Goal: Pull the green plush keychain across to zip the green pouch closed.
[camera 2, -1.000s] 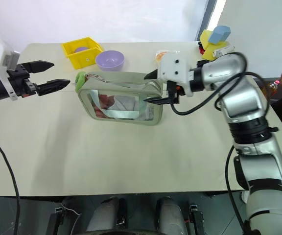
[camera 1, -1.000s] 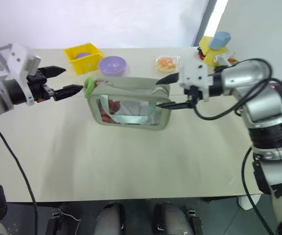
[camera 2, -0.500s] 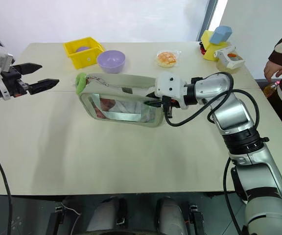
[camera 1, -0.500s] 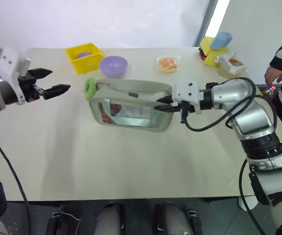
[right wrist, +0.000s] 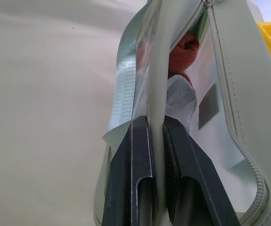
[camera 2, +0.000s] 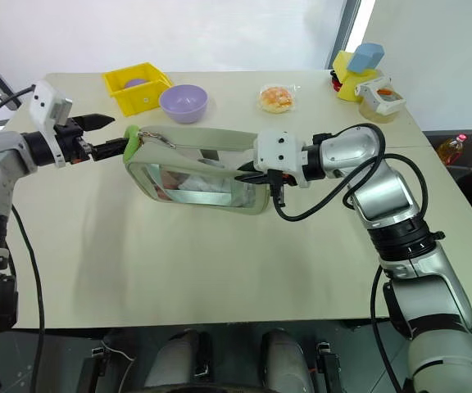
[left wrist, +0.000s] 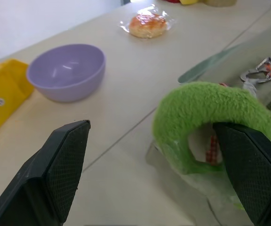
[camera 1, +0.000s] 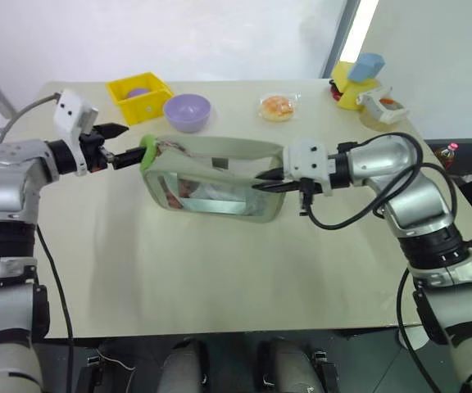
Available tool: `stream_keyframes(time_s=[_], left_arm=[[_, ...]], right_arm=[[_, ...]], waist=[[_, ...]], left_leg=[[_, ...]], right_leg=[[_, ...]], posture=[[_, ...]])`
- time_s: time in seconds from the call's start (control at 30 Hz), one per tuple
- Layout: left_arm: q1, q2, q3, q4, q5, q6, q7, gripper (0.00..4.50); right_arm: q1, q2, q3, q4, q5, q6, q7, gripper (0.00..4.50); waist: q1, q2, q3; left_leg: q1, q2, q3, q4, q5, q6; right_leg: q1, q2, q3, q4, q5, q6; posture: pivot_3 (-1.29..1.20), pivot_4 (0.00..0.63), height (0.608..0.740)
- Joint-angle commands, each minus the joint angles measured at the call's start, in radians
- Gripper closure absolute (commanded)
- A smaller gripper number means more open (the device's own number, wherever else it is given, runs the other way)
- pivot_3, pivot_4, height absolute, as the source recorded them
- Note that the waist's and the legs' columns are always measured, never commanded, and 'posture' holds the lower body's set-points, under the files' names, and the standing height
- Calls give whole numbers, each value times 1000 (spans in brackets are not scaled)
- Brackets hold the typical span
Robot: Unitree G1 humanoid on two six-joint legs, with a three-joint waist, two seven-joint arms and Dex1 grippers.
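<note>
Left eye view: right claw [camera 1: 267,183] clamped on the green pouch [camera 1: 213,177], left claw [camera 1: 126,145] spread around the green plush keychain [camera 1: 147,151]; lilac bowl [camera 1: 187,111] and yellow bin [camera 1: 140,97] near the worktop's [camera 1: 220,270] far edge.

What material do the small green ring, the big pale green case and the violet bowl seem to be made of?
The small lime-green fuzzy ring keychain looks like plush fabric: its surface is shaggy and matte. The large pale sage-green pouch seems to be smooth woven or coated cloth with stitched seams, and its side is a clear plastic window that shows the contents. The lilac round bowl is probably plastic: smooth, with soft highlights.
</note>
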Motion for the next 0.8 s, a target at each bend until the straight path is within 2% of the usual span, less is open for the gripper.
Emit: stream_keyframes(time_s=[0.03,0.17,0.23,0.27,0.33,0.43,0.5,0.8], left_arm=[[10,30,2,-45,-1,10,-38,0],[19,14,-6,-20,30,-21,-23,0],[17,-1,1,-4,35,-27,-8,569],[17,-6,4,-2,35,-30,-4,905],[15,-12,9,-2,34,-30,-5,1855],[5,-13,14,6,37,-31,-1,3563],[-8,-9,15,14,41,-29,2,4471],[-182,17,65,-93,-100,154,-65,4471]], right_arm=[[-15,13,-5,-15,3,-10,-9,4462],[-20,21,-6,-7,1,-14,-13,4462],[-21,23,-5,-4,-1,-19,-12,4500],[-20,22,-4,0,-4,-26,-11,4500],[-19,21,-2,8,-10,-40,-11,4500],[-22,23,-3,22,-16,-53,-15,4500],[-26,26,-4,30,-18,-59,-19,4500],[-49,39,-7,85,-33,-95,-33,4500]], waist=[[-1,0,0],[0,0,0],[0,0,0],[0,0,0],[0,0,0],[-1,0,0],[0,0,0],[0,0,0]], left_leg=[[0,0,0,0,0,0],[0,0,0,0,0,0],[0,0,0,0,0,0],[0,0,0,0,0,0],[0,0,0,0,0,0],[0,0,0,0,0,0],[0,0,0,0,0,0],[0,0,0,0,0,0]], right_leg=[[0,0,0,0,0,0],[0,0,0,0,0,0],[0,0,0,0,0,0],[0,0,0,0,0,0],[0,0,0,0,0,0],[0,0,0,0,0,0],[0,0,0,0,0,0],[0,0,0,0,0,0]], posture=[[0,150,739],[0,150,739],[0,150,739],[0,150,739],[0,150,739],[0,150,739],[0,150,739],[0,150,739]])
